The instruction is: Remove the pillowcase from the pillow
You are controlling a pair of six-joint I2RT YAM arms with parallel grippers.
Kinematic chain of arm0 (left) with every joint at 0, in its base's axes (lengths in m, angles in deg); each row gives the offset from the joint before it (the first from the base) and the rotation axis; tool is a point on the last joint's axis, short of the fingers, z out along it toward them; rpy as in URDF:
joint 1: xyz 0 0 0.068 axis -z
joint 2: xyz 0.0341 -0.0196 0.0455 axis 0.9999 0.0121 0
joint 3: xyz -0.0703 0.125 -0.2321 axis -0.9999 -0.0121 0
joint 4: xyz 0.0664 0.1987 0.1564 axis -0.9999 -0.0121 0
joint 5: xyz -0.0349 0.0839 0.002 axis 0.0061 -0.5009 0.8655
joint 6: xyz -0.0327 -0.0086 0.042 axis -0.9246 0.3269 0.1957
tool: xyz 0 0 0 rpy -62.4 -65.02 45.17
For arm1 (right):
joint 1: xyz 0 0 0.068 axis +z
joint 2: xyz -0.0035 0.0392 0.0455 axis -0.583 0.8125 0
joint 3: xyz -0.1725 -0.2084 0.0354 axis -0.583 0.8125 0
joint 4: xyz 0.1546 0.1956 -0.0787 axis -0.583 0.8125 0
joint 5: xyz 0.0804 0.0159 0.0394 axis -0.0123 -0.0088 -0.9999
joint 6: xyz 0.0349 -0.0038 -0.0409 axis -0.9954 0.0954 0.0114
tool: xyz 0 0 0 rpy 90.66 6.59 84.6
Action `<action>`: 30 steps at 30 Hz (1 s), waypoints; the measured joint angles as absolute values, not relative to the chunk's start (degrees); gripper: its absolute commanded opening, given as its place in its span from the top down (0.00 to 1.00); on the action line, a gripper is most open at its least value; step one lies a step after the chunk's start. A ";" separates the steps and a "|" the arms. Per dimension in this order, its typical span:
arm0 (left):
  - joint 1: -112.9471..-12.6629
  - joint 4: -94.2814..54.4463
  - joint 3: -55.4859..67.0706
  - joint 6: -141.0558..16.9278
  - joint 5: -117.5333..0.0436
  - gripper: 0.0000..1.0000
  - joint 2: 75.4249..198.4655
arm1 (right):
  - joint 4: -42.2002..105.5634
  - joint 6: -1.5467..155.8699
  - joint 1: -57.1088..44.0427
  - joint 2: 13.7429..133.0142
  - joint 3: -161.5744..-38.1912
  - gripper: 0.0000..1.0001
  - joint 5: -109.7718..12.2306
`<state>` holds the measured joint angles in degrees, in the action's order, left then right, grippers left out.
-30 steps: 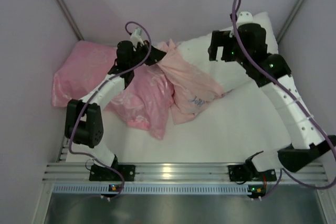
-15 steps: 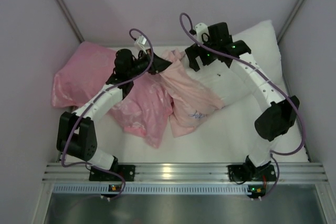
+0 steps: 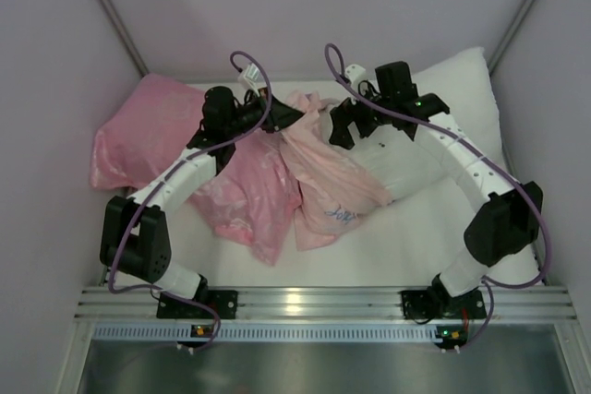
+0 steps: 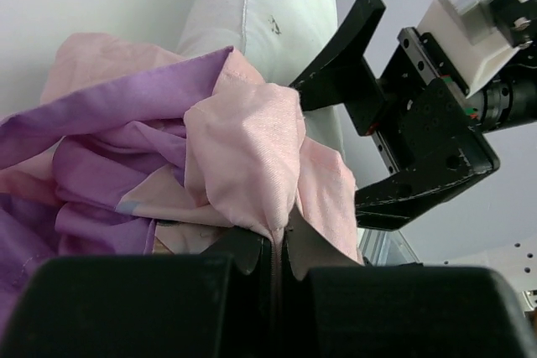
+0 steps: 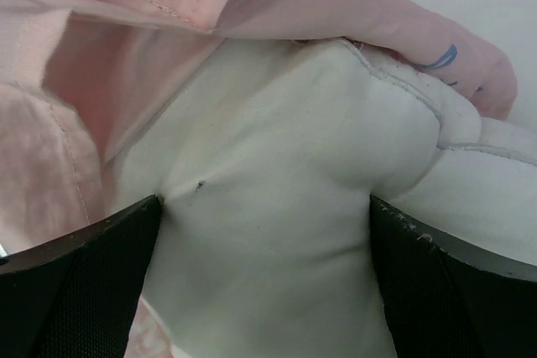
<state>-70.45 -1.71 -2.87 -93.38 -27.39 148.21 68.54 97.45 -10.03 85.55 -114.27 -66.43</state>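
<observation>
Left jaws were clamped tight on a fold of the pillowcase (image 3: pixel 328 173), bunched inside-out over the left end of the pillow (image 3: pixel 457 76), while the right jaws stood wide astride the bared white corner, seemingly to anchor it against the pull.

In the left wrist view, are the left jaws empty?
No, the left gripper has its jaws shut on a pale pink fold of the pillowcase.

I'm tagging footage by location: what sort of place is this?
Probably a robotics lab test booth, not a bedroom: plain pale panel walls, a ribbed aluminium mounting rail, and two white-and-black robot arms bolted to it.
</observation>
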 measured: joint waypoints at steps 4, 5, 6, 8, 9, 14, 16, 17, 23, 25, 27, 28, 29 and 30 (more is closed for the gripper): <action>-70.43 -1.90 -3.31 -93.01 -27.35 1.00 148.21 | 67.01 97.30 -9.62 85.42 -110.92 0.24 -63.59; -70.43 -1.88 -3.57 -93.03 -27.37 1.00 148.21 | 66.64 97.21 -9.22 85.86 -110.59 0.45 -61.80; -70.43 -1.88 -3.83 -93.03 -27.39 1.00 148.21 | 66.29 97.06 -8.87 86.32 -110.59 0.82 -60.18; -70.45 -1.88 -4.18 -93.05 -27.57 1.00 148.21 | 65.15 95.24 -8.26 88.06 -110.73 1.00 -55.74; -70.45 -1.95 -4.29 -93.05 -27.78 1.00 148.21 | 64.93 93.80 -8.13 89.18 -110.79 1.00 -54.12; -70.45 -3.32 -4.36 -92.48 -29.29 1.00 148.21 | 61.00 88.12 -7.48 89.64 -108.56 1.00 -47.76; -70.43 -3.98 -4.36 -92.22 -30.36 1.00 148.17 | 58.90 85.56 -7.17 87.98 -106.53 1.00 -45.12; -70.41 -4.59 -4.36 -92.07 -31.26 1.00 148.13 | 57.89 84.01 -7.13 86.71 -105.26 1.00 -43.70; -69.78 -7.63 -4.25 -92.44 -35.19 1.00 147.95 | 56.04 74.98 -7.28 79.26 -100.85 1.00 -31.63; -69.56 -8.92 -3.37 -92.96 -35.35 1.00 148.34 | 56.41 72.75 -8.31 77.11 -100.17 1.00 -28.92; -69.36 -9.22 -2.17 -93.68 -35.13 0.99 149.17 | 56.89 70.96 -9.90 75.37 -99.88 1.00 -26.34; -69.25 -9.27 -1.60 -93.95 -35.13 0.96 149.66 | 57.02 70.30 -10.75 74.62 -99.82 1.00 -25.25; -69.21 -9.27 -1.30 -94.14 -35.08 0.95 149.98 | 57.04 69.69 -11.74 73.68 -99.62 1.00 -24.14; -69.19 -9.29 -1.17 -94.32 -35.13 0.94 150.20 | 57.30 69.21 -12.74 72.87 -99.60 1.00 -23.09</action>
<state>-69.19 -9.29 -1.17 -94.32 -35.13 150.20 57.30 69.21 -12.74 72.87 -99.60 -23.09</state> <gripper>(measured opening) 0.047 0.039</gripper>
